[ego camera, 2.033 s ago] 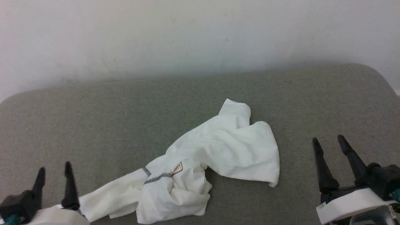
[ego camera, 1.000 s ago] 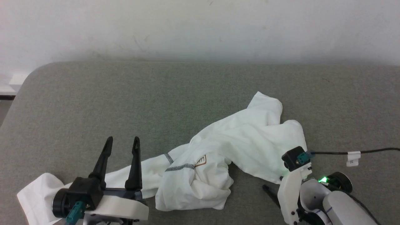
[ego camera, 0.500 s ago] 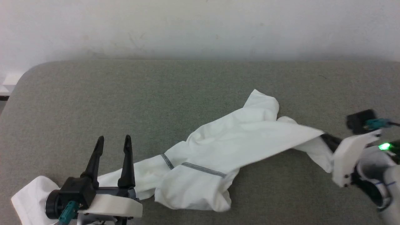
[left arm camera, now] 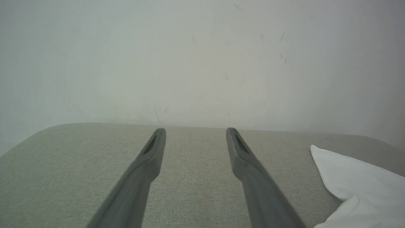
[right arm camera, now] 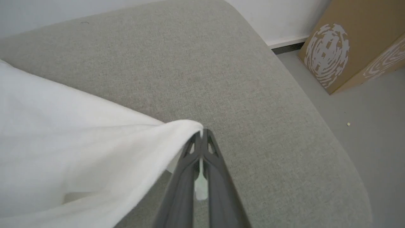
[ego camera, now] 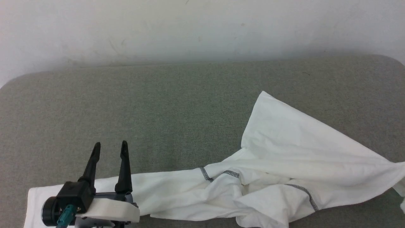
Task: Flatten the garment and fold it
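My right fingers [right arm camera: 201, 135] are pressed together on a corner of the garment [ego camera: 284, 152]. The white cloth is pinched between the tips and drapes away to their left over the grey bench [ego camera: 158, 104]. My left fingers [ego camera: 110, 147] stand spread wide with nothing between them, tips over bare bench. One end of the garment lies under their base, and the cloth runs off to their right in a long rumpled band, its grey stitched seams [ego camera: 232, 173] showing partway along. Beyond my right fingers, past the bench's rounded corner, a cardboard box [right arm camera: 341, 47] stands on the floor [right arm camera: 373, 142].
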`<state>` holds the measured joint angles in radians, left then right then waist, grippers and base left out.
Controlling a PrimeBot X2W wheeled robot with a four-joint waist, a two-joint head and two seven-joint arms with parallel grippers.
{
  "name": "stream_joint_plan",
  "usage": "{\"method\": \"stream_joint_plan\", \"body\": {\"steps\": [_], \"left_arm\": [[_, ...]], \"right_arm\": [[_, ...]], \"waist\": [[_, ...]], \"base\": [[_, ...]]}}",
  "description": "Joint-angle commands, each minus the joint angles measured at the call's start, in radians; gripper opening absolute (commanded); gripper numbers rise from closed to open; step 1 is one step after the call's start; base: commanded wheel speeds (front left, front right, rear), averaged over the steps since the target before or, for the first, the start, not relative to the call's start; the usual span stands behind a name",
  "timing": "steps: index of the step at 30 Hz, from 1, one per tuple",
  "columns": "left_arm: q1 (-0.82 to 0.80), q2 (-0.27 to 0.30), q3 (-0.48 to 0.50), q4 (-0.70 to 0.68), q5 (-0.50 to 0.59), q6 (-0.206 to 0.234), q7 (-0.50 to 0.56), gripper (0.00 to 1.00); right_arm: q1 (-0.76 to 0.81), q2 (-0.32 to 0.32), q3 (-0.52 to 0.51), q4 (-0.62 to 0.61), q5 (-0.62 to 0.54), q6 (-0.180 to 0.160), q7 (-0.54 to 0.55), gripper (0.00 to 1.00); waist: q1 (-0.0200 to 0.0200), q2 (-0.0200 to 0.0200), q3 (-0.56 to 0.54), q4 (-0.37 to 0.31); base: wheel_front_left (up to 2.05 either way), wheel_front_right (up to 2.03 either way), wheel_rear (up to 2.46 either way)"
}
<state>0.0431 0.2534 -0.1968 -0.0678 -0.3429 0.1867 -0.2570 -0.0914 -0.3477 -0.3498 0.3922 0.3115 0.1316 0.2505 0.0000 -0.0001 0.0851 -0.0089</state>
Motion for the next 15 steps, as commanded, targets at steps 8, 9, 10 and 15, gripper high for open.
{"method": "stream_joint_plan", "body": {"steps": [8, 9, 10, 15], "left_arm": [[0.022, 0.001, 0.013, 0.019, -0.013, -0.002, -0.005, 1.0], [0.023, 0.001, 0.013, 0.02, -0.014, -0.003, -0.005, 1.0], [0.025, 0.001, 0.012, 0.022, -0.015, -0.003, -0.005, 1.0], [0.036, 0.001, 0.014, 0.028, -0.021, -0.002, -0.005, 1.0]], "right_arm": [[0.018, 0.123, -0.05, -0.1, 0.014, -0.001, -0.17, 1.0], [0.028, 0.13, -0.056, -0.132, 0.01, -0.001, -0.167, 1.0], [0.041, 0.136, -0.058, -0.169, 0.006, -0.001, -0.156, 1.0], [0.125, 0.162, 0.049, -0.384, -0.011, -0.001, -0.016, 1.0]], "waist": [[0.0, 0.0001, -0.02, 0.002], [0.0, 0.0001, -0.025, 0.004], [0.0, 0.0001, -0.029, 0.007], [0.0, 0.0001, -0.052, 0.012]], "base": [[0.0, 0.0, 0.0], [0.0, 0.0, 0.0], [0.0, 0.0, 0.0], [0.0, 0.0, 0.0]]}}
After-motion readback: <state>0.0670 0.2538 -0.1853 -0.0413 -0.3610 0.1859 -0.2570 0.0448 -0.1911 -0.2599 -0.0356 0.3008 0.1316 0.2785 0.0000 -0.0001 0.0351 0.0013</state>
